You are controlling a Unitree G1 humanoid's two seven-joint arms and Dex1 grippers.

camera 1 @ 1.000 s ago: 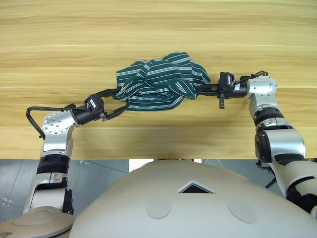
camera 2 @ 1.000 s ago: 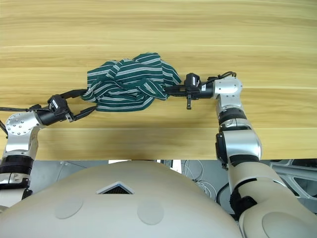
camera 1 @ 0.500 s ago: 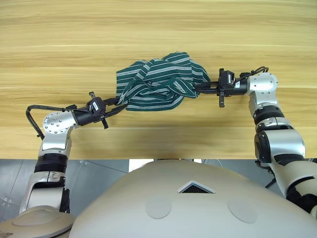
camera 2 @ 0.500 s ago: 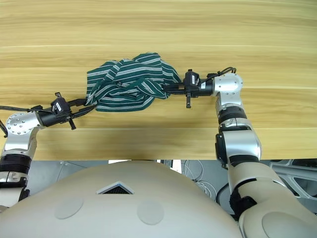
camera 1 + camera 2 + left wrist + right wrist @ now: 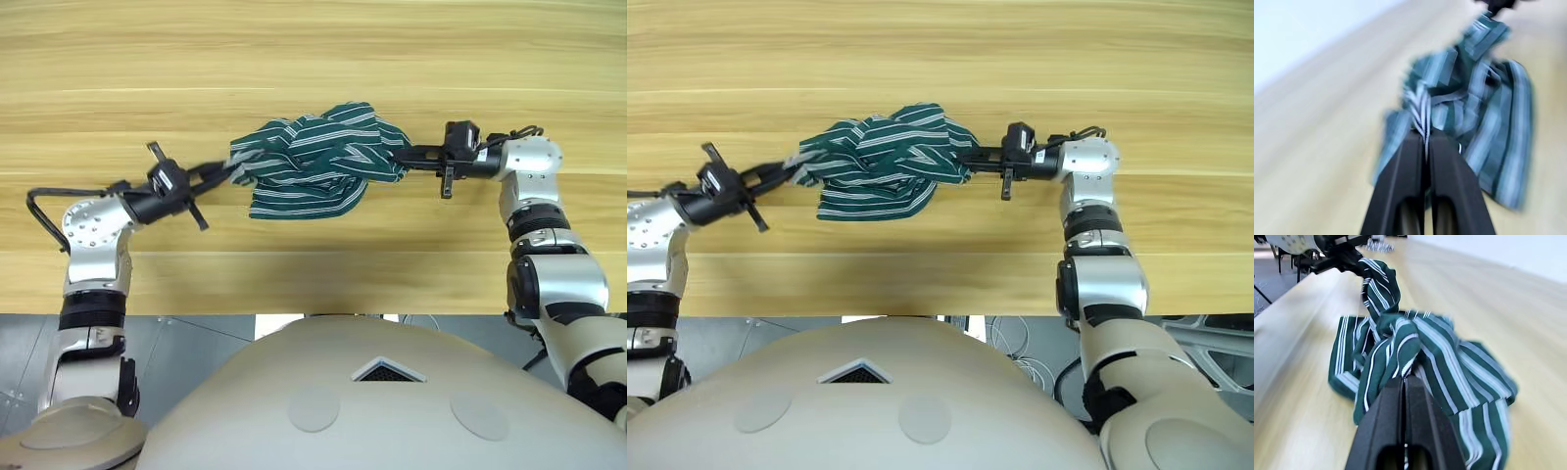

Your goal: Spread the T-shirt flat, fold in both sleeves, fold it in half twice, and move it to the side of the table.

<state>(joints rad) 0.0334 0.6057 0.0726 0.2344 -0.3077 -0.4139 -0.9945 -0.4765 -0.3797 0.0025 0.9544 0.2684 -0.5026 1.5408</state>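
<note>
Left gripper [image 5: 217,172]: fingers pinched together on a stretched corner of the T-shirt [image 5: 318,162], at its 9 o'clock edge. Right gripper [image 5: 404,154]: fingers clamped on fabric at the 3 o'clock edge. T-shirt bunched and twisted between them, mid-worktop [image 5: 313,59], with its 6 o'clock portion lying on the surface.

We see our right pincer [image 5: 1404,382] closed tight on a bunched fold of the green striped T-shirt [image 5: 1454,367], which lies crumpled on the wooden surface [image 5: 1298,342]. Farther off, our left pincer [image 5: 1352,259] grips a raised strand of it.
</note>
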